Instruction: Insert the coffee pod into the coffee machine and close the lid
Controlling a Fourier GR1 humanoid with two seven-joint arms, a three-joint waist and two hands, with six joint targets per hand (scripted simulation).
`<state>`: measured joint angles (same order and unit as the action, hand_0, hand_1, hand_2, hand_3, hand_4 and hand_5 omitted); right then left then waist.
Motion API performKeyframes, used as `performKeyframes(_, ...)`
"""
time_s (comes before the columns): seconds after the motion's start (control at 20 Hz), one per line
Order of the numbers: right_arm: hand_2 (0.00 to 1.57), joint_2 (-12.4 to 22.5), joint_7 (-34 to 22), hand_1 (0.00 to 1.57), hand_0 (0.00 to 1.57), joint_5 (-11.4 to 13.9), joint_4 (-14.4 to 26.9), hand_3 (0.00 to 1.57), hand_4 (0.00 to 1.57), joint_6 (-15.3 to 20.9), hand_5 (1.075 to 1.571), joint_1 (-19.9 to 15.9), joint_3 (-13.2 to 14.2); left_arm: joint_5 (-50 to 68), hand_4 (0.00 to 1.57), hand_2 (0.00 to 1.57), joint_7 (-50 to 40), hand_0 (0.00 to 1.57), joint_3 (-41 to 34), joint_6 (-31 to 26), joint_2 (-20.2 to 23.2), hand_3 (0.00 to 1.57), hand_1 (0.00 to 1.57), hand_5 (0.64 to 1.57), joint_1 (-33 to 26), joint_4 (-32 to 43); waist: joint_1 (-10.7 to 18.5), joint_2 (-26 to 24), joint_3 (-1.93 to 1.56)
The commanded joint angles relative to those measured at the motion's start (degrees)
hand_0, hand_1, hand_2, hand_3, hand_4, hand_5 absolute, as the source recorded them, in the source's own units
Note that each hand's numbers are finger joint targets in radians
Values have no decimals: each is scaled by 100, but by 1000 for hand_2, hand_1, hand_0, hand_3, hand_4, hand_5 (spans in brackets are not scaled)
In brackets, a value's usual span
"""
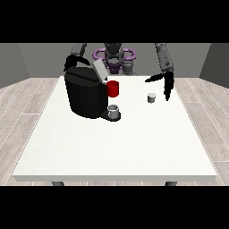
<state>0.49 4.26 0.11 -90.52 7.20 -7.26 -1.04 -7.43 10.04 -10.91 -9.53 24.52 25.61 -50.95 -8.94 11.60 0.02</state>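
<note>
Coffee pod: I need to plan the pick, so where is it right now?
In the front view the coffee pod stands on the white table, right of the coffee machine and red cup, just left of the hand at the view's right.

My robot hand at the view's right hangs open just beside the coffee pod; coffee machine lid stands raised.

Dark grey humanoid torso with a purple ring-shaped frame around it. Grey segmented arms with darker joints. Black hand with long thin fingers at the view's right; other hand mostly hidden.
</note>
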Motion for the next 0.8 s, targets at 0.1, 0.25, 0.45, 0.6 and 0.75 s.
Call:
performKeyframes(0.1,0,200,-77,0,0,-91,584,0,392,-19,1571,-366,368,-476,0,198,-155,0,341,36,-73,0,0,1571,323,343,187,-84,-2)
performKeyframes(0.25,0,-26,-3,0,0,158,632,0,407,173,1571,-67,91,-738,0,502,114,105,428,144,14,0,105,1571,234,557,189,-82,-1)
performKeyframes(0.45,0,174,164,0,0,64,878,0,424,10,1571,-382,289,-873,0,778,-266,695,358,409,-64,429,695,1571,678,898,54,61,-2)
performKeyframes(0.6,0,19,-163,0,0,300,444,0,412,257,1571,-406,26,-1219,0,738,503,615,451,571,192,477,615,1571,497,1261,-30,269,3)
performKeyframes(0.75,0,-8,-93,0,0,199,919,0,427,285,1571,-583,197,-1408,0,719,11,580,602,378,289,472,580,1571,831,1229,105,147,-2)
